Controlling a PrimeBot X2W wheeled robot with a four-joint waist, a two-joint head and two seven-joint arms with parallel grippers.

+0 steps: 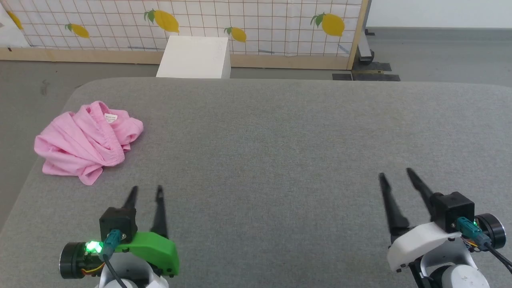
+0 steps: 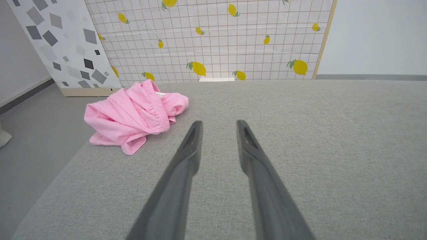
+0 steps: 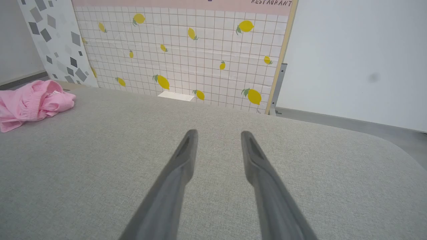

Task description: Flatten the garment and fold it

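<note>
The pink garment (image 1: 86, 142) lies crumpled in a heap near the far left corner of the grey padded table (image 1: 280, 160), its gathered elastic band and small white label facing up. It also shows as the garment (image 2: 133, 115) ahead and left of my left fingers, and as the garment (image 3: 31, 103) at the far left edge of the right wrist view. My left gripper (image 1: 146, 191) hovers open and empty just near of the heap, a short way to its right. Over the table's right side, far from the cloth, my right gripper (image 1: 395, 174) is open and empty too.
A white box (image 1: 196, 56) stands on the floor behind the table. A lemon-patterned tiled panel (image 1: 240, 24) in a wooden frame runs behind it. The table's left edge drops to the grey floor (image 1: 24, 92) close beside the heap.
</note>
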